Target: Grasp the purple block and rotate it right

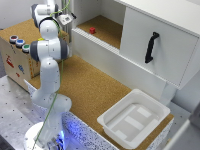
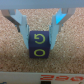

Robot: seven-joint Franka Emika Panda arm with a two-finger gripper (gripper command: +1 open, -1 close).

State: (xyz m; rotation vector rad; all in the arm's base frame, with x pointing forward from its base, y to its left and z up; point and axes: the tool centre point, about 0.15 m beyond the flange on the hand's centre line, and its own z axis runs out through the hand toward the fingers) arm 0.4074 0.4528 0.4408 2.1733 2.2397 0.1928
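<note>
In the wrist view the gripper (image 2: 39,31) points down at a cork surface (image 2: 15,60), its two pale fingers (image 2: 22,26) spread about as wide as the purple block (image 2: 38,43) that sits between them. The block is dark purple with yellow-green markings on its upper face, and it lies between the fingertips; the pads appear to be right against its sides, but the blur makes it hard to tell whether they press on it or only flank it, and equally whether the block rests on the cork or is lifted off it. In the exterior view the white Franka arm (image 1: 47,75) rises from its base at the lower left of that view and bends over a wooden box (image 1: 15,62) topped with cork, where coloured buttons (image 1: 19,42) sit near the edge. The gripper end (image 1: 65,19) is small there and the block cannot be made out. Further to the exterior view's right stand a white cabinet with a black handle (image 1: 151,46), a small red block (image 1: 92,30) in its open compartment, and a white tray (image 1: 133,119) on the cork table (image 1: 95,90).
</note>
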